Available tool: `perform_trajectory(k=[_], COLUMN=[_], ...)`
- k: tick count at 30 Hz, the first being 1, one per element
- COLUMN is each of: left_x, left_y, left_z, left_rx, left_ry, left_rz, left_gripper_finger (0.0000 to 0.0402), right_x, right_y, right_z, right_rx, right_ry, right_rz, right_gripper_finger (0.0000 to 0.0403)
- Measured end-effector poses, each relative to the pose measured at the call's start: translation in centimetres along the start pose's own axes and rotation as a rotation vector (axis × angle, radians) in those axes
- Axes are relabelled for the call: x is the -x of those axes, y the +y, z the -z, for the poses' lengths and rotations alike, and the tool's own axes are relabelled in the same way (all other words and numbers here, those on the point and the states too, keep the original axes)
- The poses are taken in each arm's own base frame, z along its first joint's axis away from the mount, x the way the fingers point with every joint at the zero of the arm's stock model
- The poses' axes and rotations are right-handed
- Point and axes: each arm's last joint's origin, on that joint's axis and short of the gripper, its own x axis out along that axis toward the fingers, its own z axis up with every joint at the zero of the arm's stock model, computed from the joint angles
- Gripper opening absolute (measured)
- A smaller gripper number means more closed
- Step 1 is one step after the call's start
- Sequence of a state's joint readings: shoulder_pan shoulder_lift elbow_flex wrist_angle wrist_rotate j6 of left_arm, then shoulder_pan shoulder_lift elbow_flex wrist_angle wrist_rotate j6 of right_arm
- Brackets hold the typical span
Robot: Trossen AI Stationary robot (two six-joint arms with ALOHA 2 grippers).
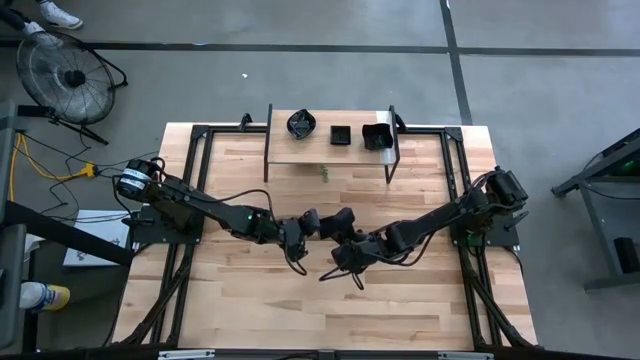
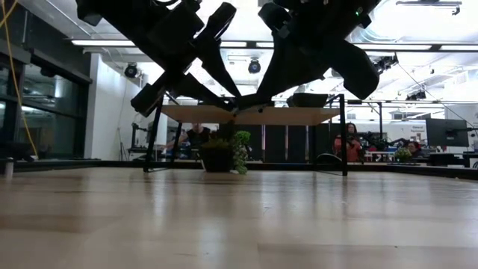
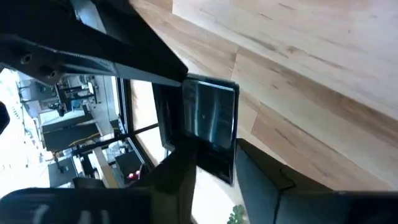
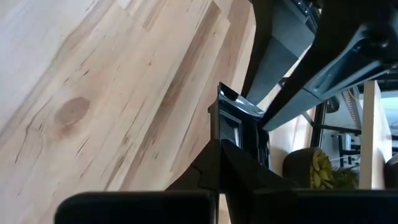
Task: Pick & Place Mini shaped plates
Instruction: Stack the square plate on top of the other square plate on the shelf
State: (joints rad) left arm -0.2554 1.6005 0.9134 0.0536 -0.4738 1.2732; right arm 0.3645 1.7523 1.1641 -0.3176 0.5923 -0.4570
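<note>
Both dark arms meet above the middle of the pale wooden bench, in what looks like a hand-over of one small glossy black square plate between them. In the left wrist view that plate stands on edge in front of the left pincer, its raised rim catching the light. The right wrist view shows the same plate rising straight out of the right pincer, whose fingers are pressed shut on its lower rim. The left pincer's fingers stand partly apart beside the plate; whether they still touch it I cannot tell, though they seem to be letting go so the other arm can carry it.

At the far edge of the bench stands a low wooden shelf on black legs. On it sit three more glossy black mini plates in a row: a scalloped one, a small square one and a larger angular one, near each other but not touching. That row is probably where the held plate is bound. A small green plant stands just under the shelf.
</note>
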Motion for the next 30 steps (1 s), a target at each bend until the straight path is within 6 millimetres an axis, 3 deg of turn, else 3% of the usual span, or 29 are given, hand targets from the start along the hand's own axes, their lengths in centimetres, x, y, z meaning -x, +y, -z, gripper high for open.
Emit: perform_trajectory(k=[9,15,23,30], left_x=[0.2,2.3,4.8,6.1], left_y=[-0.4,0.2,0.4,-2.8], left_z=[0.4,1.6,4.6,7.3], left_rx=[-0.035,0.062,0.297,0.432], left_ry=[0.087,0.081,-0.033,-0.111], left_rz=[0.028,0.091,0.202,0.144], left_gripper_finger=[0.0151,0.0154,0.0154,0.0154], right_x=[-0.1,0.7,3.2,5.1], right_y=[0.0,-1.2,-5.1,-9.5], right_z=[0.7,1.3,2.7,4.7], right_rx=[-0.016,-0.071,-0.132,-0.163], right_ry=[0.075,0.097,0.115,0.118], right_rz=[0.019,0.032,0.133,0.221], right_gripper_finger=[0.0,0.0,0.0,0.0])
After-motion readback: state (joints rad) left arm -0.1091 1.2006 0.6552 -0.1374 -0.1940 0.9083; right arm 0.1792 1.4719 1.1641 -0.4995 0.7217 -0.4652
